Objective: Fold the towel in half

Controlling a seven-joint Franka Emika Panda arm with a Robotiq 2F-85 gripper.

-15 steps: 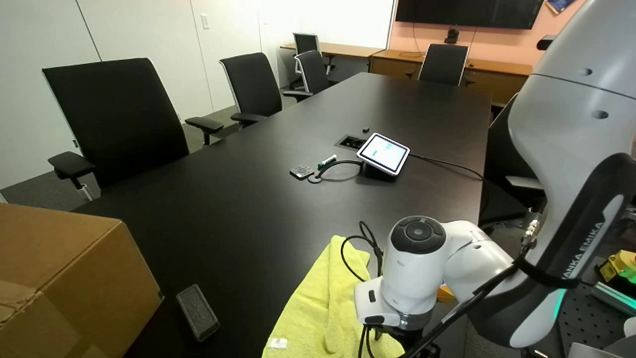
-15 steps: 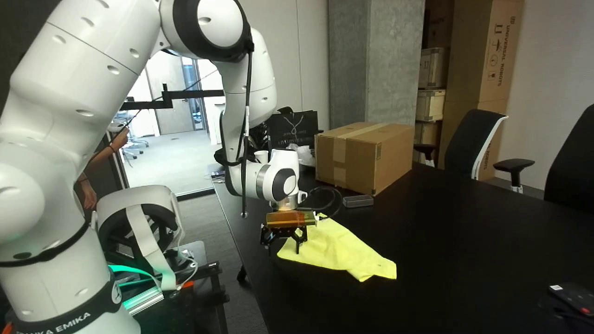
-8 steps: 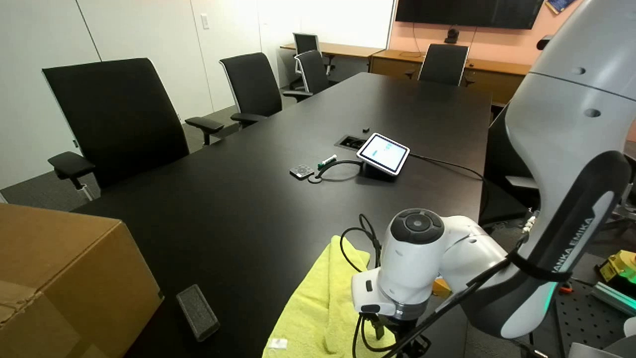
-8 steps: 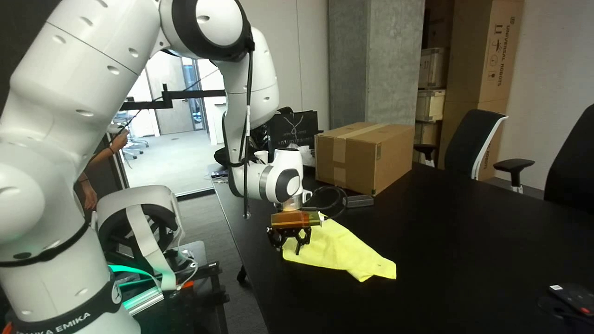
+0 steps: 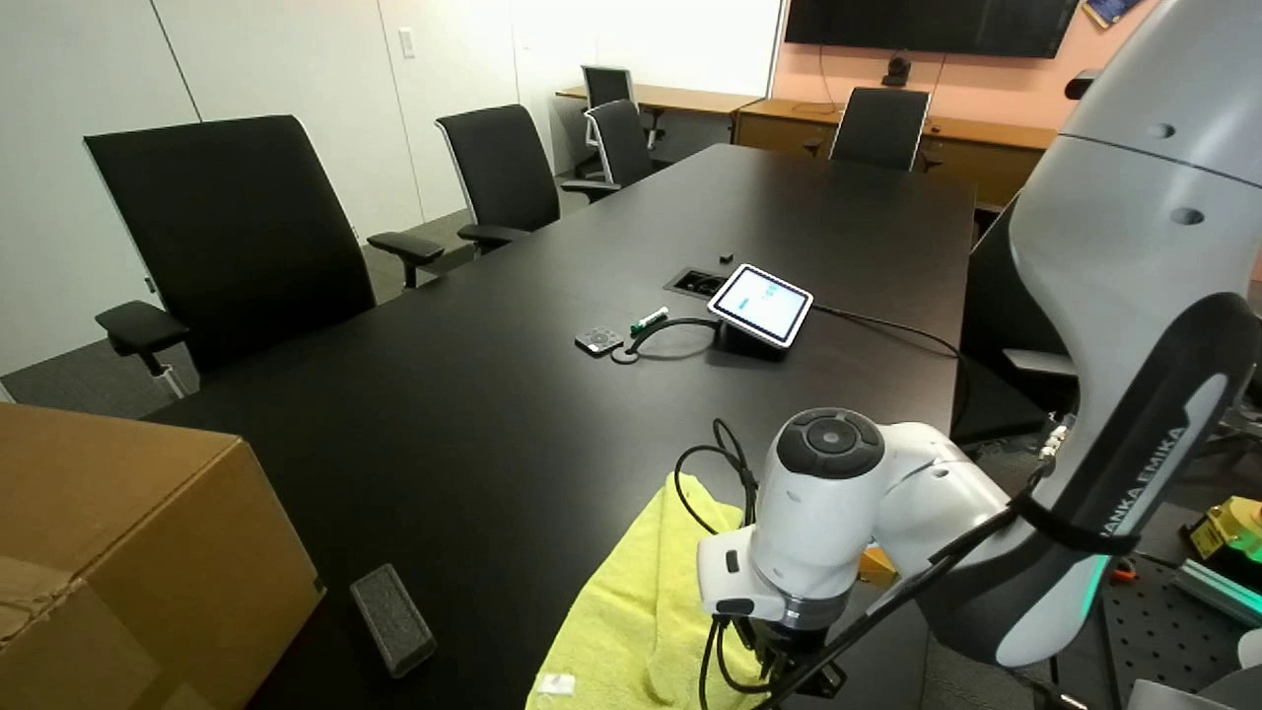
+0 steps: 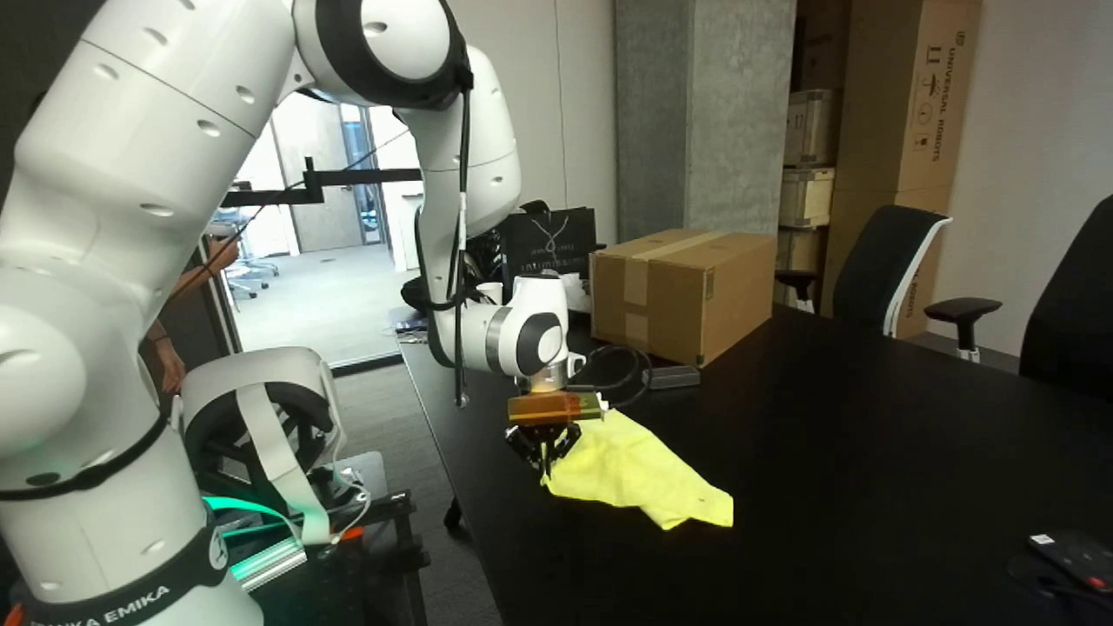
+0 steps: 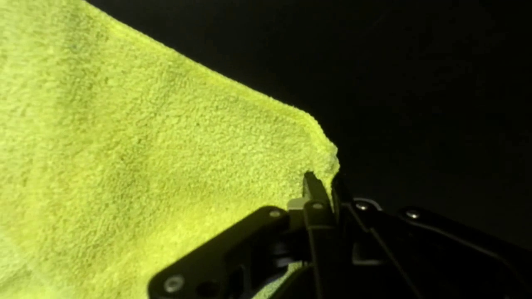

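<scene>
The yellow towel [image 5: 631,611] lies wrinkled on the black table, with a small white label [image 5: 556,684] near its edge. In an exterior view the towel [image 6: 643,478] tapers toward a far tip away from the arm. My gripper [image 7: 323,177] points down at the towel's near edge, its fingers pressed together with a pinched bit of yellow cloth between them. The towel [image 7: 166,145] spreads out to one side of the jaws in the wrist view, bare dark table to the other. From an exterior view the gripper [image 6: 546,469] is low, at tabletop height; how deep the pinch goes is hidden.
A cardboard box [image 6: 687,287] and a dark grey block [image 5: 392,619] sit on the table beyond the towel. Further along are a tablet [image 5: 761,304] on a stand, a marker [image 5: 649,320] and a remote [image 6: 1074,561]. Black cables [image 5: 720,454] loop from the wrist.
The fingers, wide apart a second ago, have closed on the towel's edge. My gripper shifted slightly across the table, and the towel has been drawn a little toward it, its far tip pulling in.
</scene>
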